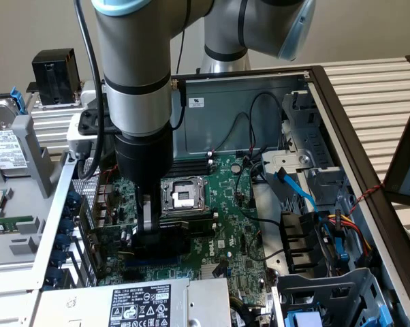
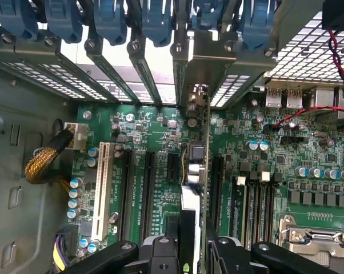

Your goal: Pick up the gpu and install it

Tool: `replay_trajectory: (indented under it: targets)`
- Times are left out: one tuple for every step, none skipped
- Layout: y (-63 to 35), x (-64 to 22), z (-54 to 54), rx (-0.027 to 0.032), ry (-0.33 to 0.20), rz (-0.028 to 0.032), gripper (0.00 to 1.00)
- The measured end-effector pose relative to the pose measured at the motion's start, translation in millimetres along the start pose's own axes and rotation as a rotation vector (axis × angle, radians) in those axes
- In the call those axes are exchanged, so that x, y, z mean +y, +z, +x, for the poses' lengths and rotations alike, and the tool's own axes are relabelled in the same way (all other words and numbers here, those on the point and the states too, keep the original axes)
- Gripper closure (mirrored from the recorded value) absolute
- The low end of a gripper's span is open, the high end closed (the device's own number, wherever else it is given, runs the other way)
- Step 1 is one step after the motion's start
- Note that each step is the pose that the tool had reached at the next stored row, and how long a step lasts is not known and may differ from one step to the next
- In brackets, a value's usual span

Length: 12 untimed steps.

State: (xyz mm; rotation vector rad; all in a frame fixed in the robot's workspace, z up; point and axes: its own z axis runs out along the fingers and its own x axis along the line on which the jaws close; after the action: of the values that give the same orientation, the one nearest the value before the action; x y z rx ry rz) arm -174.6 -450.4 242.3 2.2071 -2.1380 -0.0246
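One gpu [image 2: 189, 222], one motherboard [image 1: 225, 238], one case [image 1: 246, 109]

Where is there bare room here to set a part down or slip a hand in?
Free: the slatted table at the exterior view's right of the case, and the flat top of the power supply. Crowded: the motherboard around the gripper holding the gpu, and the cabled drive bays.
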Motion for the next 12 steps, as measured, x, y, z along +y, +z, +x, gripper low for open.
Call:
replay_trajectory:
  targets:
    - [0.0,0.0,0.0,0.0000,0.000,0.0001,0.73]
    - [0.0,0.1,0.0,0.0001,0.000,0.0003,0.73]
    - [0.0,0.1,0.0,0.0001,0.000,0.0002,0.73]
    - [0.0,0.1,0.0,0.0001,0.000,0.0002,0.73]
    - [0.1,0.1,0.0,0.0001,0.000,0.0003,0.73]
    - [0.1,0.2,0.0,0.0000,0.000,0.0003,0.73]
    - [0.1,0.2,0.0,0.0000,0.000,0.0003,0.73]
    - [0.1,0.2,0.0,0.0000,0.000,0.0003,0.73]
    - [0.1,0.2,0.0,0.0001,0.000,0.0002,0.73]
    - [0.1,0.2,0.0,0.0001,0.000,0.0002,0.73]
    - [0.1,0.2,0.0,0.0000,-0.001,0.0002,0.73]
    - [0.1,0.2,0.0,0.0001,-0.001,0.0002,0.73]
